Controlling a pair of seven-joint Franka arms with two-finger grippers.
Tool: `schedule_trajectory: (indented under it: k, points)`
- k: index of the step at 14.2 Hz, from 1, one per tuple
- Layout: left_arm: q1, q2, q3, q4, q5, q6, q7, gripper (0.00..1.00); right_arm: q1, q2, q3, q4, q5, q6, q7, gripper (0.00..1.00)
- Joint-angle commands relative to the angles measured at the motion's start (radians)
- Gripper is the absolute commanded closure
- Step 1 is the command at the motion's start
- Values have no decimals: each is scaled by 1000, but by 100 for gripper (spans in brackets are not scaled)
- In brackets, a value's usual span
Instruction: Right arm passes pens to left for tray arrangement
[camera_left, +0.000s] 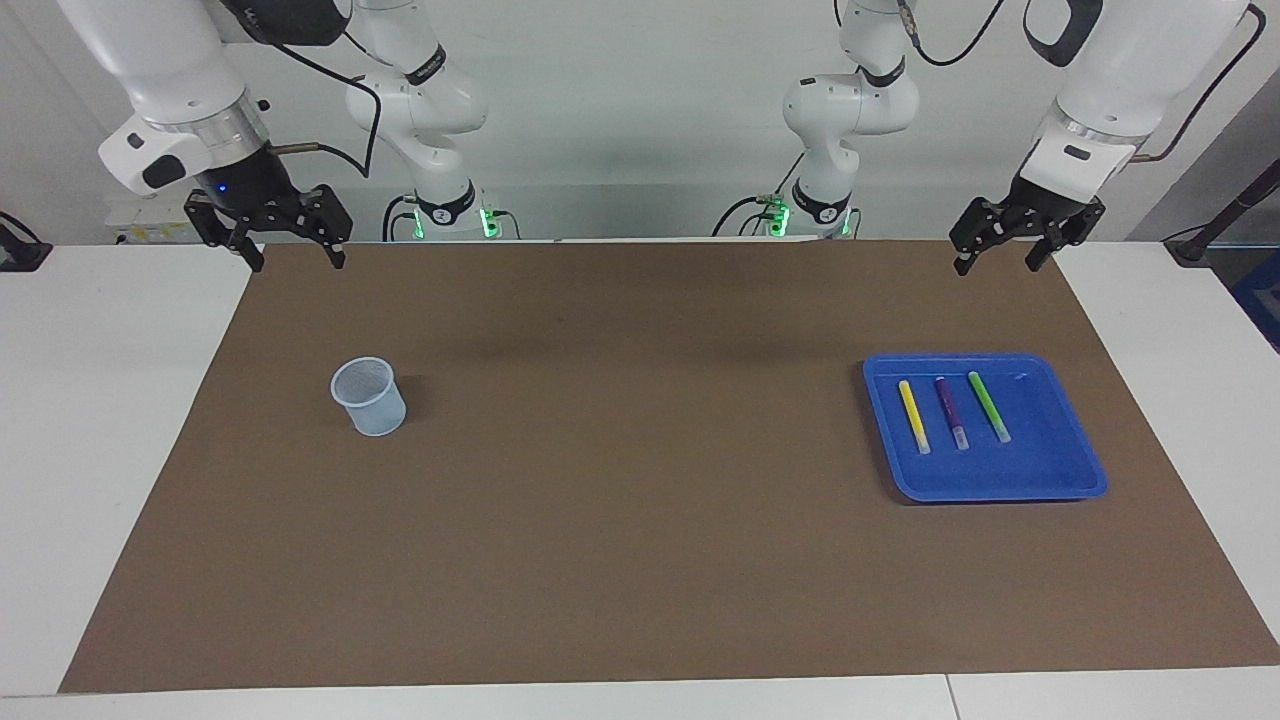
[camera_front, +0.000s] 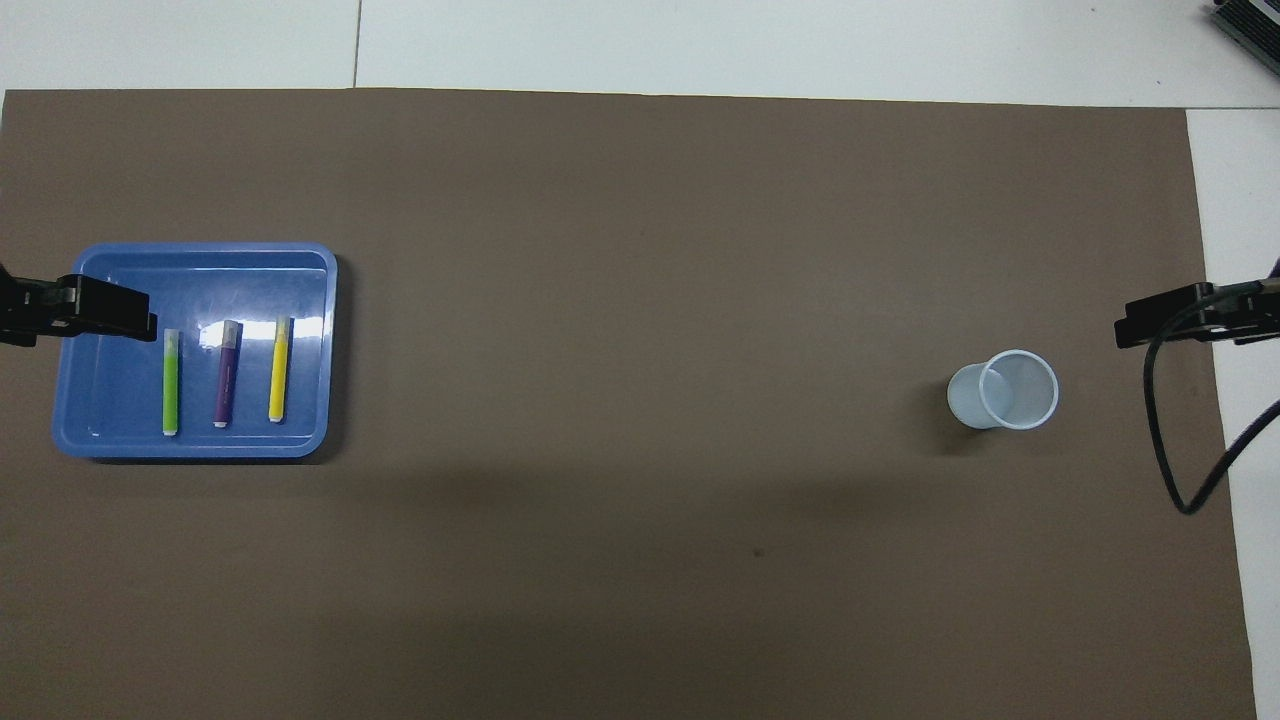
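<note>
— Where's the tray (camera_left: 1050, 478)?
— Flat on the brown mat (camera_left: 640, 540), toward the left arm's end of the table.

— And the pens?
— All three in it, side by side, not touching: yellow pen (camera_left: 914, 416), purple pen (camera_left: 951, 412), green pen (camera_left: 988, 406). Pale ends pointing away from the robots.

— Left gripper (camera_left: 1003, 252)?
— Raised over the tray. Jaws spread wide, gripping nothing.

— Right gripper (camera_left: 292, 257)?
— Waiting, up over the mat at the right arm's end. Jaws wide apart too, nothing between them, small blue light showing on its base.

— Anything else?
— A pale mesh cup (camera_left: 370, 397), upright on the mat at the right arm's end, well apart from the tray.
</note>
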Motion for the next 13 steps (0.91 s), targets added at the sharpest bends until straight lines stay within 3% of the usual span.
schedule_trajectory:
  k: [1, 13]
  points:
    - [-23, -25, 17, -22, 0, 16, 6, 0, -9, -16, 5, -16, 5, -1, -5, 0]
    - [-9, -28, 20, -22, -1, 16, 7, 0, -9, -16, 5, -16, 5, -1, -5, 0]
